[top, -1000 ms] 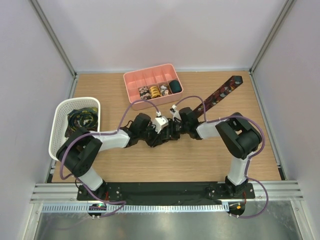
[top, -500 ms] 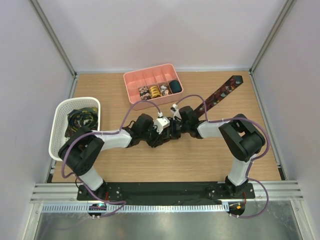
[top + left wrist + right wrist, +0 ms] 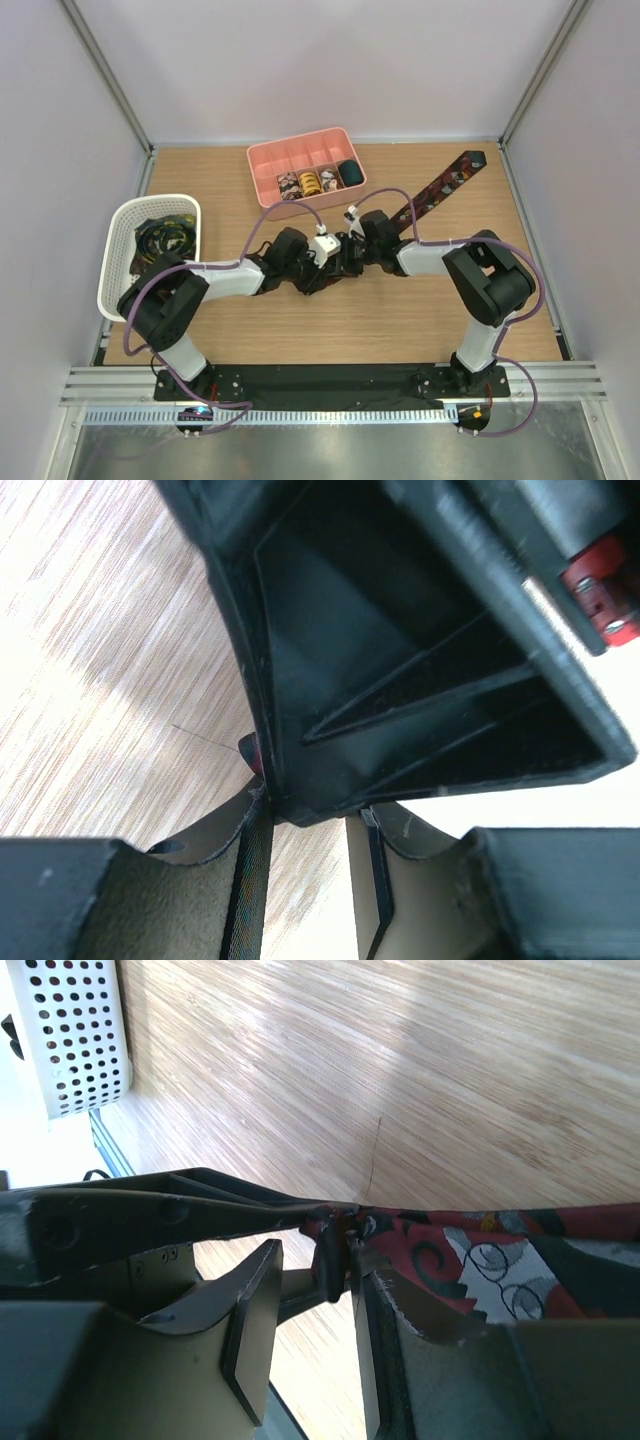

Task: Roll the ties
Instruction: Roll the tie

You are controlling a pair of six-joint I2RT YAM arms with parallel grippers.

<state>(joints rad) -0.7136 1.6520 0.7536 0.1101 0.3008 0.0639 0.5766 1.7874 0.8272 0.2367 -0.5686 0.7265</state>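
The dark, red-printed tie (image 3: pixel 440 187) lay flat, its long axis diagonal and its tip far right. The left end effector (image 3: pixel 310 815) and right end effector (image 3: pixel 315 1270) stood part-open at its near end; grip unclear.

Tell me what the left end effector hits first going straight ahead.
The right end effector: its black body fills the wrist view directly ahead of the left end effector, possibly already touching.

Near end of the long dark red-printed necktie (image 3: pixel 440 188) hidden from us under the left hand (image 3: pixel 322 268) and right hand (image 3: pixel 347 256) from above, its far length cut by the right wrist view's edge, blurred black housing (image 3: pixel 400 660) filling our left wrist view, left hand's hold beyond our telling.
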